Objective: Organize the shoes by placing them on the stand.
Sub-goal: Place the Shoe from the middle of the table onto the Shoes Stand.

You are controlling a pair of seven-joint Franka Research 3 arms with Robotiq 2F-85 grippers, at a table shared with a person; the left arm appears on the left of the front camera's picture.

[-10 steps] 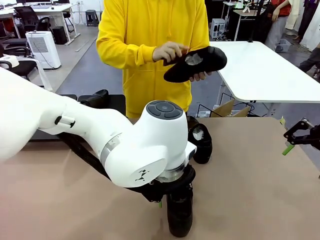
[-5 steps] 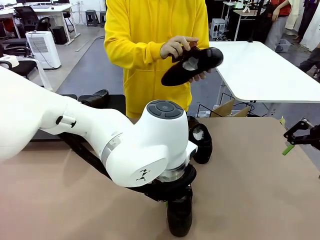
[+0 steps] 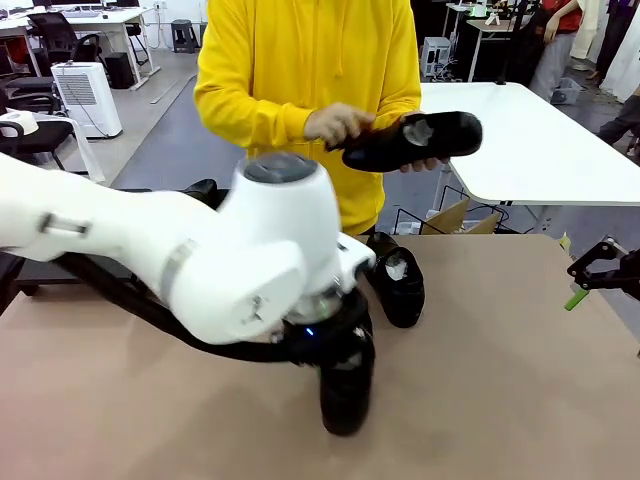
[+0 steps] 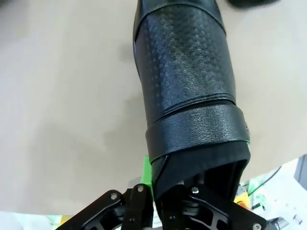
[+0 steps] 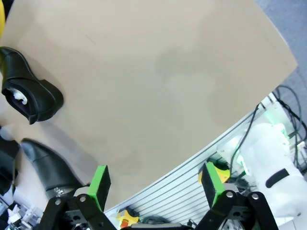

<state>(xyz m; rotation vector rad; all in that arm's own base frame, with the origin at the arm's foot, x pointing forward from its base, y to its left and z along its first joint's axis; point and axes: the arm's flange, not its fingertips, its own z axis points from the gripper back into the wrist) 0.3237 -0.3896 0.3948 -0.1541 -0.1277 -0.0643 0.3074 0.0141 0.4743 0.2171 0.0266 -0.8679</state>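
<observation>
Bearing a loose shoe (image 3: pixel 398 285), tan table (image 3: pixel 500 380) is fronting white table (image 3: pixel 520 150) and grey floor (image 3: pixel 180 140); left gripper (image 4: pixel 192 191) clamping second shoe (image 4: pixel 184 72), right gripper (image 5: pixel 156 181) gaping.

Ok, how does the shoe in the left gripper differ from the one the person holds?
The gripped shoe is low at the table, its heel end clamped in the left gripper, textured upper showing; the person's shoe is raised in both hands, white paper stuffing showing. Both are glossy black dress shoes.
</observation>
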